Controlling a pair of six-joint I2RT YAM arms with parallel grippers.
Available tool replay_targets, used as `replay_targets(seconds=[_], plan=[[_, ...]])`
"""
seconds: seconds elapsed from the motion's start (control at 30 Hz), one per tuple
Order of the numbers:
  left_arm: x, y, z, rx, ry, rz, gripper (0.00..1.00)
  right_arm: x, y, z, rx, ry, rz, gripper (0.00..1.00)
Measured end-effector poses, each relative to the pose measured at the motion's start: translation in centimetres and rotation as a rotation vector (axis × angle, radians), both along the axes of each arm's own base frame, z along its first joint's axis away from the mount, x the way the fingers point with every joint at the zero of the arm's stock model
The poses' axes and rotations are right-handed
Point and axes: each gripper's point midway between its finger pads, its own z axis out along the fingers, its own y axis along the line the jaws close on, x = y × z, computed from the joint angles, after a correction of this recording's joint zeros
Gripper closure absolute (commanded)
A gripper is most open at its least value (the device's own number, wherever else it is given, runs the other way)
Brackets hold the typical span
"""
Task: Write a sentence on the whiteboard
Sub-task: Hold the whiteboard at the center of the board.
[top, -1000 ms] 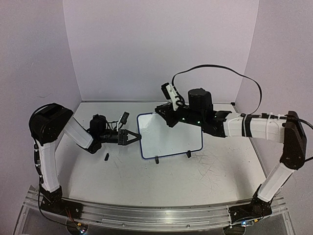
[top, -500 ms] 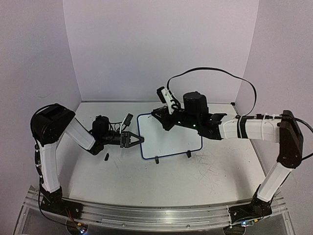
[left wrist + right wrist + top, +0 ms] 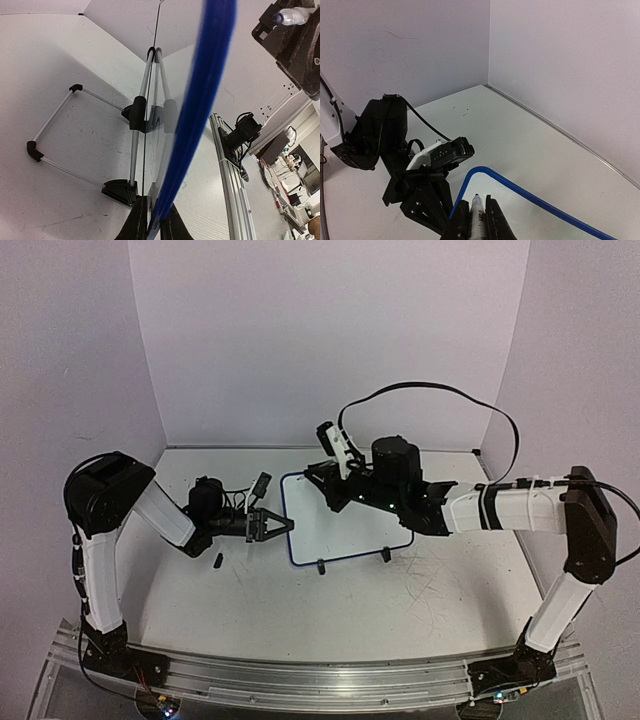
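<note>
The whiteboard [image 3: 345, 532], white with a thin blue frame, stands tilted on two black feet at mid table. My left gripper [image 3: 285, 525] is shut on its left edge; in the left wrist view the blue frame [image 3: 200, 100] runs up from between the fingertips [image 3: 156, 226]. My right gripper [image 3: 333, 492] hovers over the board's upper-left corner, shut on a marker [image 3: 478, 220] whose dark tip points at the white face just inside the frame corner [image 3: 481, 170]. The sentence is out of view; the face that shows is blank.
A small black cap [image 3: 217, 561] lies on the table left of the board, below my left gripper. The board's wire stand [image 3: 75, 130] spreads out behind it. Purple walls close in the back and sides. The right arm's cable [image 3: 430, 390] loops above the board.
My left gripper has closed on the board's left edge. The right arm has moved left with the marker, toward the board's upper-left corner.
</note>
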Motion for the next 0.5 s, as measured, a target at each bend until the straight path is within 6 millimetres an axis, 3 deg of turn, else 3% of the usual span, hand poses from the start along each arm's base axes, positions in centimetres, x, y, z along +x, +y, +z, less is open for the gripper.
replay_targets(seconds=[0.5], plan=[[0.6,0.0,-0.4,0.003,-0.049,0.024,1.00,-0.1,0.9,-2.3,-0.025,0.032,0.026,1.00]])
